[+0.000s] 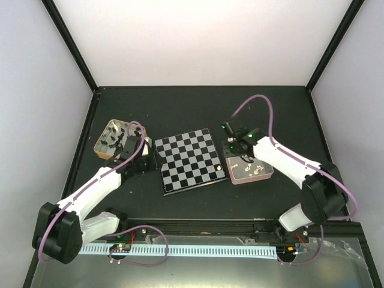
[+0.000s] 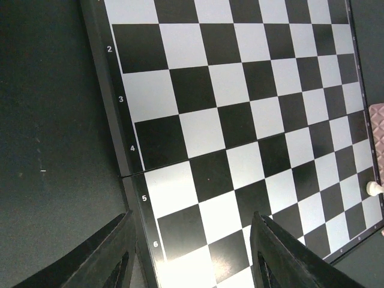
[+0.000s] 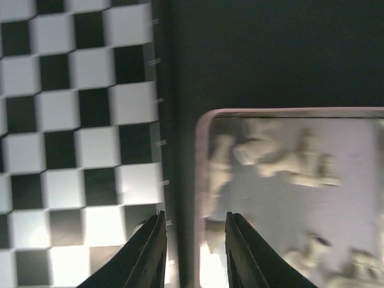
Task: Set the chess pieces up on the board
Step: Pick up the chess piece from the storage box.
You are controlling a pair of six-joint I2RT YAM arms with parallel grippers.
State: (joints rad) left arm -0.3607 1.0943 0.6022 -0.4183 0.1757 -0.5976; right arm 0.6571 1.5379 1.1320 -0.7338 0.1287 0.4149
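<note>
Across the whole overhead frame lies the dark table [image 1: 198, 108], walled on three sides by pale panels. From its bottom corners the two white arms reach up toward the middle. The left arm [image 1: 96, 186] rises from the lower left and the right arm [image 1: 288, 159] from the lower right.

At the centre of that frame sits the board [image 1: 189, 161], flat on the table and turned slightly askew. Its black and pale squares are almost all bare.

Just beside the board's right edge, with a thin strip of dark table between them, is the pink tray [image 1: 239, 175]. To the upper left of the board, a little apart from it, stands the gold-rimmed tin [image 1: 101, 144].

The left gripper [image 2: 192, 228] is at the bottom of the left wrist frame with its jaws wide apart and nothing between them. One finger is over the table and the other over the squares, so they straddle the board's numbered rim near the 5 and 6. Whether the fingers touch the surface I cannot tell.

The right gripper [image 3: 195, 219] is at the bottom of the right wrist frame. Its jaws stand a narrow way apart, gripping nothing, above the tray's left rim.

The cream-white chess pieces [image 3: 282, 159] lie jumbled in the tray, blurred in the close view. The black pieces [image 1: 111, 137] are heaped in the tin. A single white piece [image 2: 373, 188] stands upright on the board, near its rim at the right edge of the left wrist frame.
</note>
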